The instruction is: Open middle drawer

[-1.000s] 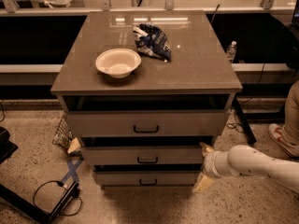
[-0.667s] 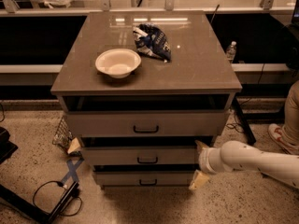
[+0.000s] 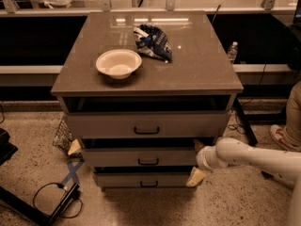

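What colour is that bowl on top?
The bowl is cream-white, camera view. The gripper sits at the middle drawer's right end.

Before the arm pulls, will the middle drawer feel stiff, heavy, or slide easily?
The middle drawer looks rigid, a flat grey front, so it should probably slide, not flex. Its inside is hidden, so weight is unclear. The gripper sits at its right end, far from the centre handle, so pulling there might skew it.
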